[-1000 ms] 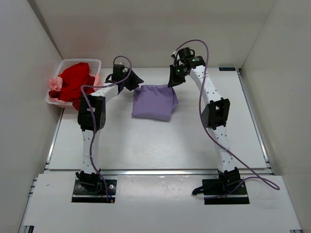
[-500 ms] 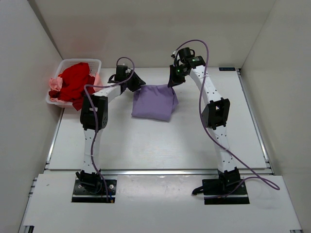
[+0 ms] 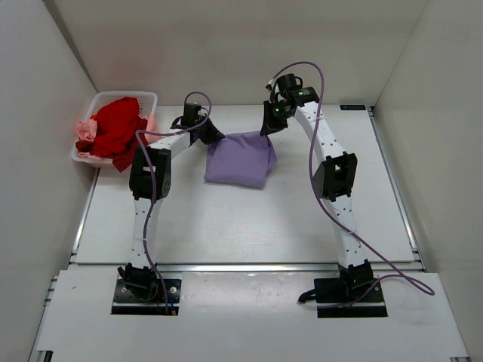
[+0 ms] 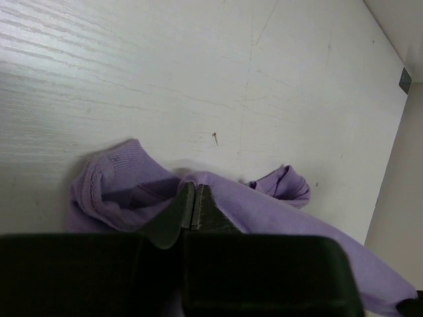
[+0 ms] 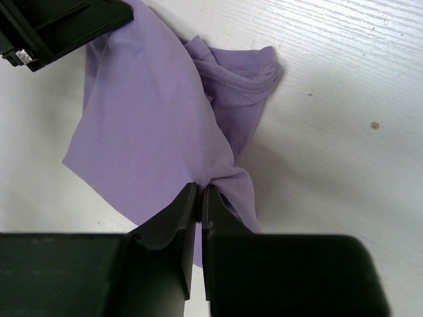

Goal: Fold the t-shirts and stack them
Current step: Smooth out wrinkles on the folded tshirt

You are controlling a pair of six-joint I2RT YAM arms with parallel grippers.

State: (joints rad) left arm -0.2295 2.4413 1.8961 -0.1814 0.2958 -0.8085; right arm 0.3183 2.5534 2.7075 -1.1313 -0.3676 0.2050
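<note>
The lavender t-shirt [image 3: 238, 160] lies partly folded at the back middle of the table. My left gripper [image 3: 213, 136] is at its back left corner, jaws shut with a ridge of the lavender t-shirt [image 4: 119, 178] pinched at the left gripper's [image 4: 195, 188] tips. My right gripper [image 3: 269, 130] is at the back right corner, shut on a bunched fold of the lavender t-shirt [image 5: 145, 119] that the right gripper [image 5: 203, 188] holds at its tips. A red t-shirt [image 3: 113, 128] and a pale pink t-shirt [image 3: 85, 130] are heaped in the basket.
The white plastic basket [image 3: 148, 96] stands at the back left corner of the table [image 3: 226, 226], close to the left arm. White walls enclose the table at the back and on both sides. The left gripper's body [image 5: 59, 26] shows in the right wrist view.
My left gripper has moved right onto the lavender t-shirt's back left corner and closed on it. The right arm and its grip have not moved.
</note>
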